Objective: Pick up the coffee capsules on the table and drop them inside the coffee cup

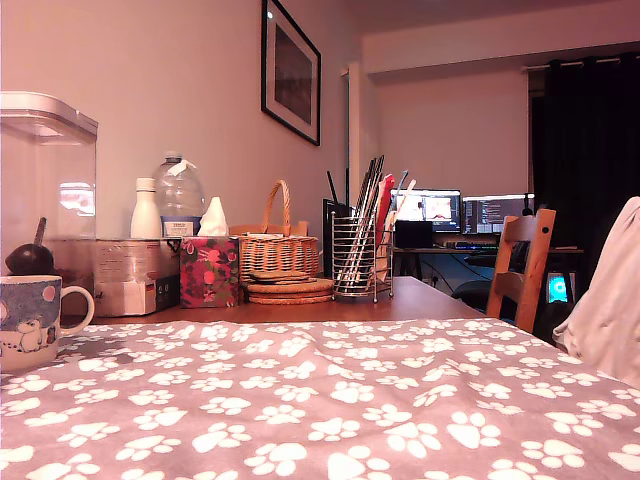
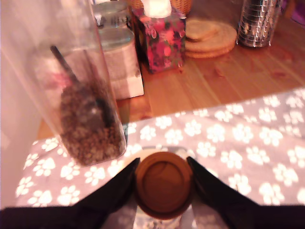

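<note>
In the wrist view my gripper (image 2: 163,185) is shut on an orange-brown coffee capsule (image 2: 163,181). Its round flat face is toward the camera, and the black fingers (image 2: 116,191) press on both of its sides. It hangs over the paw-print cloth (image 2: 238,143). A pale curved edge (image 2: 159,149) peeks out behind the capsule; I cannot tell whether it is the cup's rim. The coffee cup (image 1: 30,322), white with a pale blue animal print and a loop handle, stands at the exterior view's far left. Neither arm nor gripper shows in the exterior view.
A tall clear box (image 2: 71,86) of coffee beans with a dark scoop stands close beside the gripper. Further back on the wooden table are a floral tissue box (image 1: 209,270), a wicker basket (image 1: 278,255), round mats (image 1: 290,290) and a wire utensil holder (image 1: 360,260). A chair (image 1: 525,265) stands at the right.
</note>
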